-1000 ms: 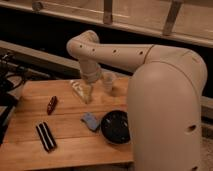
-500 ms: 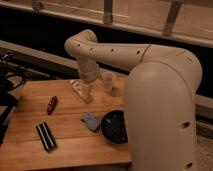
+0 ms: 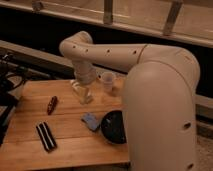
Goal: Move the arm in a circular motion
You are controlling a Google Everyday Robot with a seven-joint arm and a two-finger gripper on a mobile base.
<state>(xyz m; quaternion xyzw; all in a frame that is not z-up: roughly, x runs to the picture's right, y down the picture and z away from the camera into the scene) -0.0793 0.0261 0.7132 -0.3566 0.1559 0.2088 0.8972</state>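
The cream-white arm (image 3: pixel 150 75) of thick rounded segments with small dark holes fills the right side of the camera view and reaches left across the back of a wooden table (image 3: pixel 30 100). It bends down at an elbow at the upper left. Its pale gripper (image 3: pixel 82 93) hangs well above the table's back middle, pointing down. A pale cup (image 3: pixel 107 80) stands just to the right of the gripper.
On the table lie a small red-brown object (image 3: pixel 51 104) at the left, a black striped bar (image 3: pixel 45 136) at the front left, a blue object (image 3: pixel 91 121) and a black bowl (image 3: pixel 114 127) in the middle. A dark counter and rail run behind.
The arm's elbow and gripper have shifted slightly to the left over the back of the table. The objects on the table have not moved.
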